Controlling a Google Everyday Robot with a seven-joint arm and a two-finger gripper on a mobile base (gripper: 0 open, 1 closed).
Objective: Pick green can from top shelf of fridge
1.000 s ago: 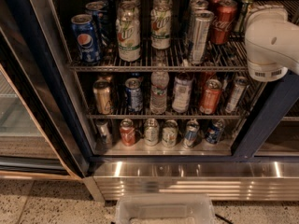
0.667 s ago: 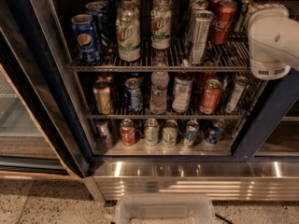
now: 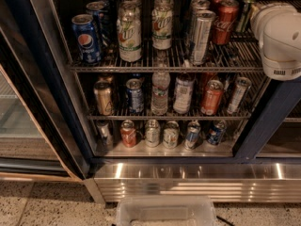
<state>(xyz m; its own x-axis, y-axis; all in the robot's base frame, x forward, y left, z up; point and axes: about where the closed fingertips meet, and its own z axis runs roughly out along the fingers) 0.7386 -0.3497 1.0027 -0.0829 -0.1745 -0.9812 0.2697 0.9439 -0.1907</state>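
the green can (image 3: 246, 9) stands upright far back at the right end of the top shelf (image 3: 178, 61). it is a slim dark cylinder with a silvery lid and pale stripes down its side. the red coca-cola can (image 3: 226, 20) is just beside it, a little forward and plainly wider. on the can's other side is the tool (image 3: 278, 37), of which only a bulky white rounded housing shows, close to the can near the right post of the fridge (image 3: 263, 121). i cannot tell whether it is open or closed, nor whether it has hold of anything. the can looks to stand free on the rack.

the crowding is the main risk, i judge. a reach that drifts toward the middle of the shelf would meet the coca-cola can or the tall silver can (image 3: 202, 32) first, and a nudge could tip either one. the shelf is made of thin parallel metal rods with a front rail, so a narrow can base has little footing and may rock or topple if pushed. the can's smooth, glossy wall may slip in a shallow or off-centre hold. the housing also hides part of that corner, so alignment is hard to judge.

further along the rack stand pale cans with green-and-red logos (image 3: 129, 36) and a blue pepsi can (image 3: 86, 39). below the lower racks is the ribbed steel base panel (image 3: 197, 185).
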